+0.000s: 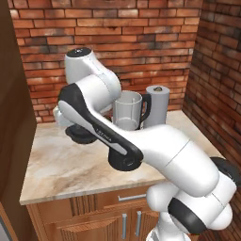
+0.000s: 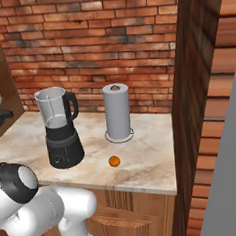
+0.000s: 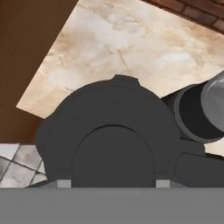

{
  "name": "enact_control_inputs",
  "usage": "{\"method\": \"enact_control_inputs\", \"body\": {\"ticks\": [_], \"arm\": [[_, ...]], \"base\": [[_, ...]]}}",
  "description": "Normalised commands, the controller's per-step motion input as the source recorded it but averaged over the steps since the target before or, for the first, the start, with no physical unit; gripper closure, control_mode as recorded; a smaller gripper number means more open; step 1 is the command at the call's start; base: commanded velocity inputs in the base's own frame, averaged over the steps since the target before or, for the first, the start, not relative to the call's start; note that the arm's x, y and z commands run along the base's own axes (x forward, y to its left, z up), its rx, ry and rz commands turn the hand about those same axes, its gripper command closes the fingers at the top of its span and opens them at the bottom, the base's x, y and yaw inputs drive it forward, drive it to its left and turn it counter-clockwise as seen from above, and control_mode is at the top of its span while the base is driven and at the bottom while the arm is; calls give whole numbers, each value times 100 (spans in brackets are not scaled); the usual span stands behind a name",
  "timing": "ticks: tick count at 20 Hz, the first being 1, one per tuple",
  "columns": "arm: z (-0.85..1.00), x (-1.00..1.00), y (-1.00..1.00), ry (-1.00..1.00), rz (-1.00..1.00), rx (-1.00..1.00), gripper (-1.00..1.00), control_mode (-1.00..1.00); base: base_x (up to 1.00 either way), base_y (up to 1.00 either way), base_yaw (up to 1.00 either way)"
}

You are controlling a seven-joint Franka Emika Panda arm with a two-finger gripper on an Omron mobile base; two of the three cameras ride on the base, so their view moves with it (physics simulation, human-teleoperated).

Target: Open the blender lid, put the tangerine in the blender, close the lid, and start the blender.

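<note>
One step is under way: the hand (image 3: 113, 181) is clamped on the blender lid (image 3: 109, 131), off the blender (image 2: 60, 127). Next, set it down, then fetch the tangerine (image 2: 114, 161) near the surface's (image 2: 143, 158) front edge.

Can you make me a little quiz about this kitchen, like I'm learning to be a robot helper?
1. True or false: the blender lid is on top of the blender.
2. Where is the tangerine? A: inside the jar. B: on the counter. C: on the floor.
3. Fill in: the wall behind the paper towel roll is made of ____.

Key: 1 false, the jar is open on top. 2 B. 3 brick.
</note>
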Motion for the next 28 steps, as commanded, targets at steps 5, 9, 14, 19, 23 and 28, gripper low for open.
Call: {"method": "enact_control_inputs", "body": {"ticks": [5,9,14,19,23,28], "arm": [[-72,11,30,2,0,0,100,-100],[-68,10,44,8,-2,0,100,-100],[-61,24,31,7,-3,0,100,-100],[-53,46,21,5,-6,-1,100,-100],[-46,38,18,1,-7,-4,100,-100],[-44,17,15,-1,-6,-4,100,-100]], "base": [[0,0,0],[0,0,0],[0,0,0],[0,0,0],[0,0,0],[0,0,0]]}}
